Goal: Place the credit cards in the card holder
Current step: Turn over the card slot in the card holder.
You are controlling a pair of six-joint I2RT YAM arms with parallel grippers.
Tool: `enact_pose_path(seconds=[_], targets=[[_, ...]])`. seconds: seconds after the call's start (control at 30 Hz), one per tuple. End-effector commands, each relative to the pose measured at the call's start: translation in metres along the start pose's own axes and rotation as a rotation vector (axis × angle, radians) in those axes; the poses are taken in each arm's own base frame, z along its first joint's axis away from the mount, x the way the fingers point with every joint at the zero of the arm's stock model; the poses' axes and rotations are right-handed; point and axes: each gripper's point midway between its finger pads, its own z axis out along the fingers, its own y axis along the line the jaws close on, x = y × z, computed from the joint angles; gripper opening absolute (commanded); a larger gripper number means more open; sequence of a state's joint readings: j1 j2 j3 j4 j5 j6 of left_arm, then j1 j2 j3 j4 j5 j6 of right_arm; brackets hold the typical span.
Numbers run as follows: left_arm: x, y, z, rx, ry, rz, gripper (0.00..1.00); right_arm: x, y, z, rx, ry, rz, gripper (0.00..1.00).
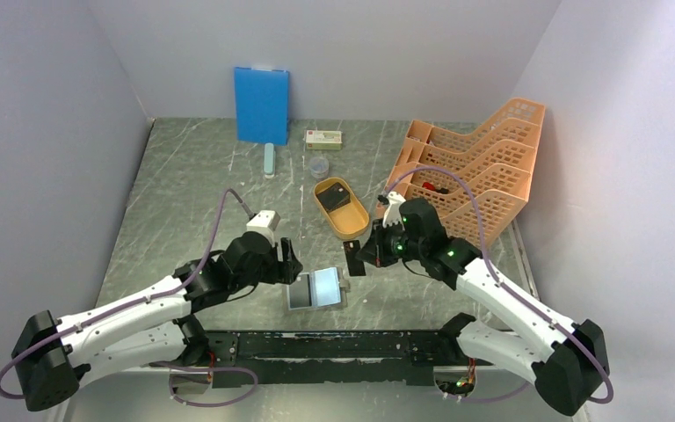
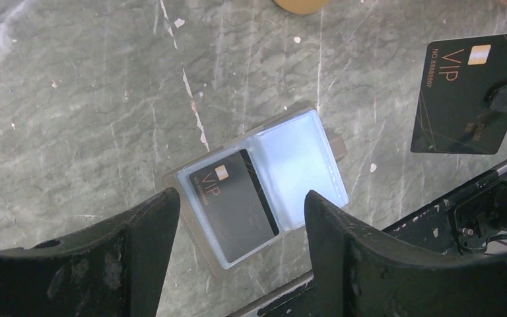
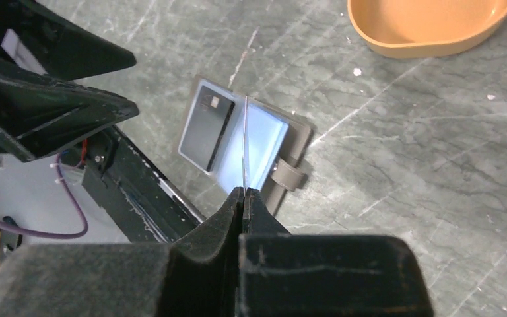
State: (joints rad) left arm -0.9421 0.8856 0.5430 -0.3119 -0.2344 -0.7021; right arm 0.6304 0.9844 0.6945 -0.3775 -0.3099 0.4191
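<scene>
The card holder (image 1: 316, 288) lies open on the table, pale inner faces up. In the left wrist view it (image 2: 304, 155) has one black VIP card (image 2: 234, 201) in its left pocket. My left gripper (image 1: 293, 265) is open and empty, its fingers (image 2: 138, 251) straddling the holder from above. My right gripper (image 1: 366, 255) is shut on another black credit card (image 1: 354, 258), held upright just right of the holder. That card shows edge-on in the right wrist view (image 3: 245, 145) and face-on in the left wrist view (image 2: 459, 92). More dark cards (image 1: 336, 197) lie in the orange oval tray (image 1: 356, 227).
An orange file rack (image 1: 483, 167) stands at the right. A blue board (image 1: 261, 104) leans on the back wall, with a white-and-green box (image 1: 323, 138), a small clear cup (image 1: 317, 165) and a pale blue stick (image 1: 269, 160) near it. A black rail (image 1: 334, 347) runs along the front edge.
</scene>
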Motion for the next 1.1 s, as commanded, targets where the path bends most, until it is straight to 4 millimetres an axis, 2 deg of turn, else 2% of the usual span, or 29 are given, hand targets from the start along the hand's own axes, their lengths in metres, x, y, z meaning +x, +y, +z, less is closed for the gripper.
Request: enact_pose_path(seconds=[0.0,0.13,0.37,0.57,0.73,0.93,1.07], targets=[[-0.012,-0.014,0.000,0.073,-0.064,0.000,0.77,-0.015,0.021,-0.007,-0.104,-0.082,-0.026,0.00],[-0.006,-0.031,-0.002,0.157,-0.009,0.048,0.81,-0.010,0.022,-0.008,-0.120,-0.084,-0.034,0.00],[0.016,-0.063,0.009,0.301,0.103,0.081,0.73,0.009,0.025,0.003,-0.160,-0.007,0.008,0.00],[0.037,-0.083,0.023,0.327,0.162,0.081,0.70,0.040,0.016,0.021,-0.146,0.123,0.129,0.00],[0.054,-0.083,0.037,0.271,0.208,0.091,0.69,0.058,0.006,0.023,-0.102,0.176,0.163,0.00],[0.055,-0.066,0.064,0.140,0.183,0.091,0.67,0.062,-0.011,0.015,0.001,0.154,0.168,0.00],[0.064,-0.052,0.075,0.059,0.202,0.125,0.67,0.056,-0.013,0.008,0.025,0.122,0.157,0.00]])
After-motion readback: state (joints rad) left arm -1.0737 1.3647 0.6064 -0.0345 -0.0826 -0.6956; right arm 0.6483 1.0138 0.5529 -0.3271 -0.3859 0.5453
